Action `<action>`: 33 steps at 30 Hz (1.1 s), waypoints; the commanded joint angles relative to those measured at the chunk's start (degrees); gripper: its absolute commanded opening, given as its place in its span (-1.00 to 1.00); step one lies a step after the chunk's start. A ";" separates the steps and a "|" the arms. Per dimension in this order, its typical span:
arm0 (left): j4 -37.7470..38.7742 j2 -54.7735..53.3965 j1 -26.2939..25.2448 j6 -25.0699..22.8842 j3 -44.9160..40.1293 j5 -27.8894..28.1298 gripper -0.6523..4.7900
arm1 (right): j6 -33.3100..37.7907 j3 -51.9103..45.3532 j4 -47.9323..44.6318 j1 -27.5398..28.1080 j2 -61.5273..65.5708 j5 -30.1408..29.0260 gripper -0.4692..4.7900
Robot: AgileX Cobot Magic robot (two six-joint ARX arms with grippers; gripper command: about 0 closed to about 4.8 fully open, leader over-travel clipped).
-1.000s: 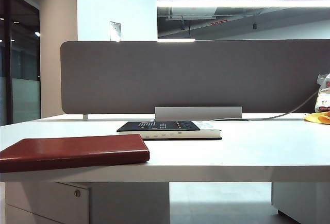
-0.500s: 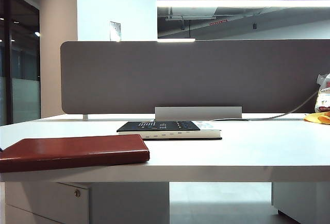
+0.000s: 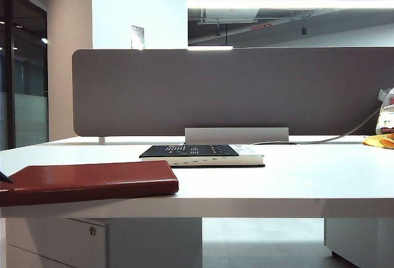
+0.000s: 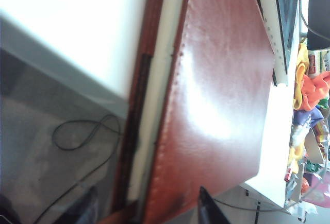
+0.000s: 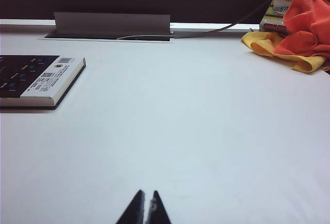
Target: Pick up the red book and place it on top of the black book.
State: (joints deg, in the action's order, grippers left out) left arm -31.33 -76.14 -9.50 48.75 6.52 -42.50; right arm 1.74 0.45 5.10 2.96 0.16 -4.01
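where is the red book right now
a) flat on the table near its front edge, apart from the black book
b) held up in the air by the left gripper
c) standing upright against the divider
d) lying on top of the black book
a: in the exterior view the red book lies flat at the table's front edge, in front of the black book, not on top of it.

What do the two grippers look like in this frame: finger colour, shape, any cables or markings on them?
Little shows. The left gripper appears only as two dark, near-black fingers, one tapering to a point, the other blurred. The right gripper shows as two black, wedge-shaped fingertips narrowing to sharp points. No markings or cables can be seen on either, and no arm body is in view.
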 commanded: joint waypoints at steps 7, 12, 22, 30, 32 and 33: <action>-1.09 -6.01 5.03 0.98 5.66 -1.31 0.15 | 0.17 -0.15 -0.57 -0.04 0.00 0.00 -0.74; -3.63 -10.67 7.48 1.03 6.23 -0.59 0.15 | 4.35 -0.15 -0.57 -0.04 0.00 -0.09 -0.74; -5.44 -10.86 7.50 1.20 6.97 -0.11 0.12 | 6.43 -0.15 1.09 -0.07 0.00 -8.09 -0.84; -5.57 -10.88 7.58 0.98 6.97 -0.04 0.03 | 12.28 -0.15 1.09 -0.09 0.00 -16.94 -0.84; -5.57 -10.88 7.61 0.98 6.97 -0.17 -0.03 | 12.28 -0.15 1.09 -0.09 0.00 -17.79 -0.84; -5.57 -10.88 7.61 0.98 6.97 -0.20 -0.08 | 12.26 -0.15 1.07 -0.09 0.00 -17.75 -0.84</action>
State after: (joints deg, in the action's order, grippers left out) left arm -36.07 -87.11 -1.89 50.00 13.37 -42.52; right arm 13.87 0.45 6.87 2.92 0.16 -21.28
